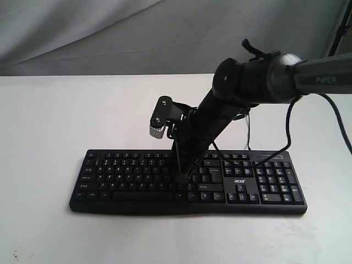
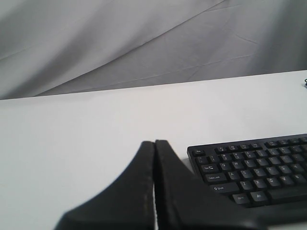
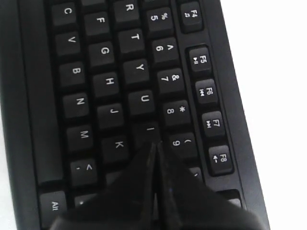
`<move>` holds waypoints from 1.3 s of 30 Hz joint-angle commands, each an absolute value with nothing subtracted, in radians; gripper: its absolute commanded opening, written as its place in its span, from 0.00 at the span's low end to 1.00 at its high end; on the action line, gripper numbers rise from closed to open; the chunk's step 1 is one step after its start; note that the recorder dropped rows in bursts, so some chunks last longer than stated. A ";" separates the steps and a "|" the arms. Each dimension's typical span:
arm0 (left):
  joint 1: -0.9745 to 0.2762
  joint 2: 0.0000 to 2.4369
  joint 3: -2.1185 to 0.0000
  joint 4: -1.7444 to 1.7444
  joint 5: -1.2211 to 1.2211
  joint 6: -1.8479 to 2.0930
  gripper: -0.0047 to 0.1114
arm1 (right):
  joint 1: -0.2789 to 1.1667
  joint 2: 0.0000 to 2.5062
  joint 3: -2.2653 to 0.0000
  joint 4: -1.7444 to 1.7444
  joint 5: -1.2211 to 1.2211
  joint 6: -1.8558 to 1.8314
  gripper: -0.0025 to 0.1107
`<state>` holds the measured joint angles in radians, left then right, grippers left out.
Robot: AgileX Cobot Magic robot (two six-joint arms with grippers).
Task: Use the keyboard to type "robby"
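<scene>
The black keyboard [image 1: 137, 176] lies lengthwise near the front of the white table [image 1: 55, 121], with its acer logo and number pad at the right end. My right gripper [image 1: 181, 177] reaches down over its middle and is shut with nothing in it. In the right wrist view its tips [image 3: 154, 143] sit just past the I key [image 3: 151, 129], between K and 9, and hide the keys under them. Whether they touch a key does not show. The left gripper [image 2: 154, 142] is shut and empty, over bare table off the Esc end of the keyboard [image 2: 254, 172].
A grey cloth backdrop [image 1: 110, 33] hangs behind the table. The right arm [image 1: 258, 80] crosses above the keyboard's right half, and a thin black cable [image 1: 287, 129] droops from it toward the number pad. The left arm is out of the exterior view.
</scene>
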<state>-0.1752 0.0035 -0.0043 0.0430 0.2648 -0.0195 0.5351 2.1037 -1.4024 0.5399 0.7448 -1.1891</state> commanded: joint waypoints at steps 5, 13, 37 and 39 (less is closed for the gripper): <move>-0.181 0.000 0.000 0.048 0.259 -0.022 0.04 | 0.539 2.101 -1.403 0.563 0.745 -1.229 0.02; -0.181 0.000 0.000 0.048 0.259 -0.022 0.04 | 0.539 2.101 -1.403 0.564 0.745 -1.238 0.02; -0.181 0.000 0.000 0.048 0.259 -0.022 0.04 | 0.539 2.096 -1.409 0.583 0.742 -1.257 0.02; -0.181 0.000 0.000 0.048 0.259 -0.022 0.04 | 0.550 2.075 -1.409 0.594 0.728 -1.257 0.02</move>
<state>-0.1752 0.0035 -0.0043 0.0430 0.2648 -0.0195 0.5369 2.1150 -1.4024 0.5813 0.7448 -1.2452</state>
